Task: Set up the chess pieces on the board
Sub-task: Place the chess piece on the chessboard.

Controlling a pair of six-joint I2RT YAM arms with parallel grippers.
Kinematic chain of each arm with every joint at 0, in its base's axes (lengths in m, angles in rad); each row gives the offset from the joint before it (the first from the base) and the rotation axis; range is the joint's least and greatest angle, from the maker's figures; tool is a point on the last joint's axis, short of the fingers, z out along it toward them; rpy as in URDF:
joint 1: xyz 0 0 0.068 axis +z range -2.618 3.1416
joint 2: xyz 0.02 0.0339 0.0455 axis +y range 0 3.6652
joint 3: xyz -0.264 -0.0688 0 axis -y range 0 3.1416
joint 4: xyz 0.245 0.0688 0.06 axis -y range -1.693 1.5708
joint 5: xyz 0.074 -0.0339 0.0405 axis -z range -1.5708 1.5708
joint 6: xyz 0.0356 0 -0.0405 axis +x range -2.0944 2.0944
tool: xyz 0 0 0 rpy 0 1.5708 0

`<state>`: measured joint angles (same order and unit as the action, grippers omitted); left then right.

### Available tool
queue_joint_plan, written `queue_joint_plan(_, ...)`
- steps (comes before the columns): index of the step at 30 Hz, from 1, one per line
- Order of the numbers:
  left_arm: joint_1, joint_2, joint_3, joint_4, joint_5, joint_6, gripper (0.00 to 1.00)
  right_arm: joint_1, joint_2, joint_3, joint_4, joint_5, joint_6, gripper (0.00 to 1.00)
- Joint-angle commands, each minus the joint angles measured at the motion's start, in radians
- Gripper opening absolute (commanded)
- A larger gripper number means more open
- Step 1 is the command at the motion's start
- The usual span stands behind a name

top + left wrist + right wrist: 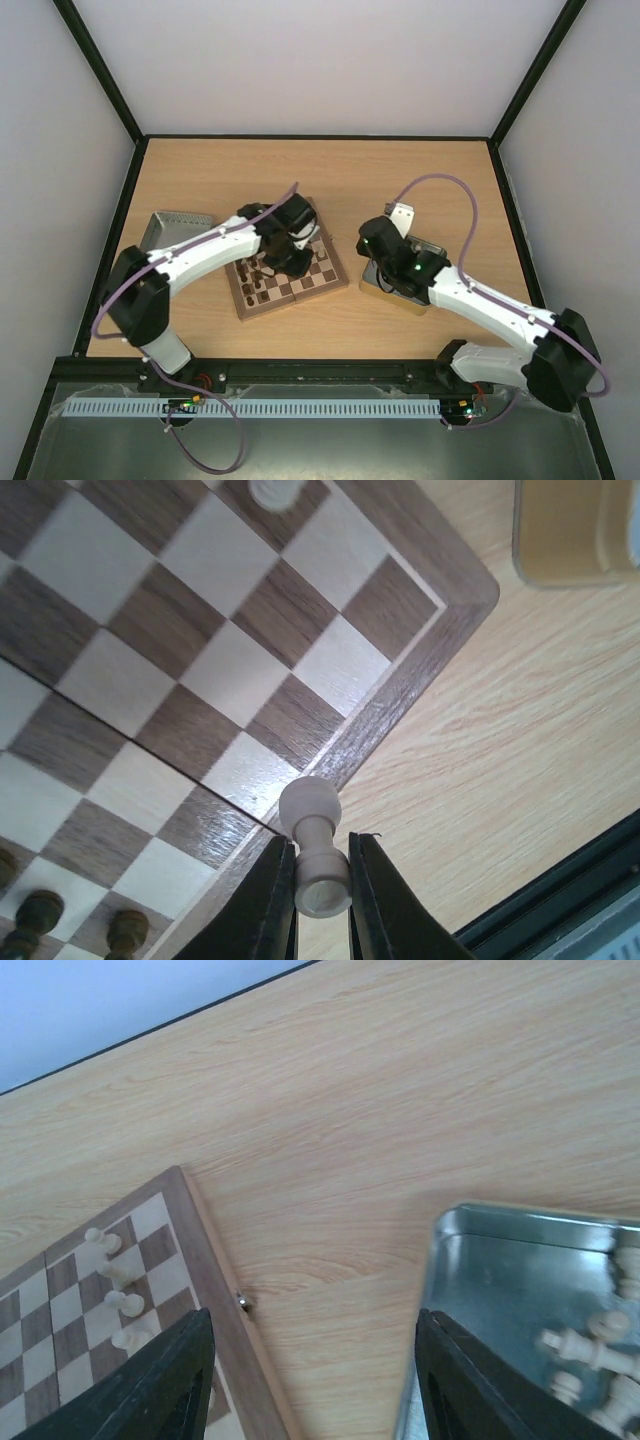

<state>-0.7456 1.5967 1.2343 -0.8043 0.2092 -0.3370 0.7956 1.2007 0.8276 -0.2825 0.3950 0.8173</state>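
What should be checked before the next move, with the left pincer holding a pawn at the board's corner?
1. Grip: left pincer shut on the pale pawn: ok.
2. Squares of the board beside that pawn bare: ok.
3. Held pawn upright: cannot tell.
4. Other arm: right pincer open and empty: ok.
5. Supply: pale pieces lying in the tin: ok.
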Motion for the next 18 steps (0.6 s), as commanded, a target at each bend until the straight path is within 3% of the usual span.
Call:
queue_joint_plan(1,-0.050,0.096,0.098,-0.206,-0.050,0.037,0.10,-0.009,-0.108,-0.090,0.058,0.057,0.058,0.54)
queue_joint_plan(10,-0.070,0.250,0.157,-0.249,-0.066,0.039,0.16,-0.012,-0.202,-0.191,0.094,0.039,0.084,0.55)
queue_joint_plan(18,-0.070,0.278,0.123,-0.166,-0.090,-0.004,0.19,-0.015,-0.207,-0.197,0.095,0.042,0.073,0.56)
